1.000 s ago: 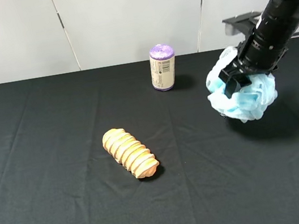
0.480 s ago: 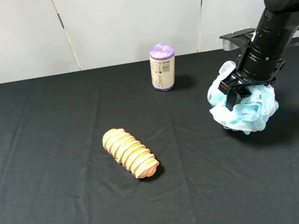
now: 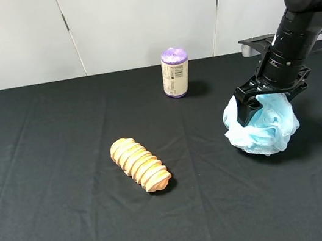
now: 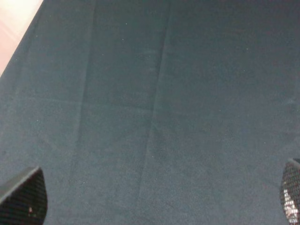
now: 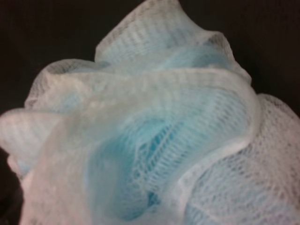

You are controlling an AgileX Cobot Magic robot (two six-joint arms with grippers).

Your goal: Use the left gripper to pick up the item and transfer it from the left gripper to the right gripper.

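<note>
Light-blue bath pouf [image 3: 263, 130] sits on the black tabletop [image 3: 53, 175], right of centre and well apart from the ridged tan roll [image 3: 140, 163] and the purple-capped canister [image 3: 175, 72]. Right pincer [image 3: 271, 97] is directly over it, angular fingers [image 3: 244, 108] pressed into the top ruffles. The jaws look spread rather than clenched, but mesh hides the tips, so whether they are truly free of the netting I cannot tell for certain. The right wrist view is all pouf [image 5: 140, 136], very close and soft-focus. Left pincer [image 4: 154, 199] shows only in its own wrist view: two dark finger pads [image 4: 26, 197] at the edges of the picture, spread wide, nothing between them, bare cloth below; it is not seen in the high view. Judgement: the set-down seems done, with the pouf lying under the right arm, and the step in hand reads as letting go and clearing off. To do that well, lift straight up along the pincer's own axis with the jaws held wide, slowly, since loose mesh tends to snag on finger edges and drag the pouf along; avoid any sideways sweep towards the canister.
</note>
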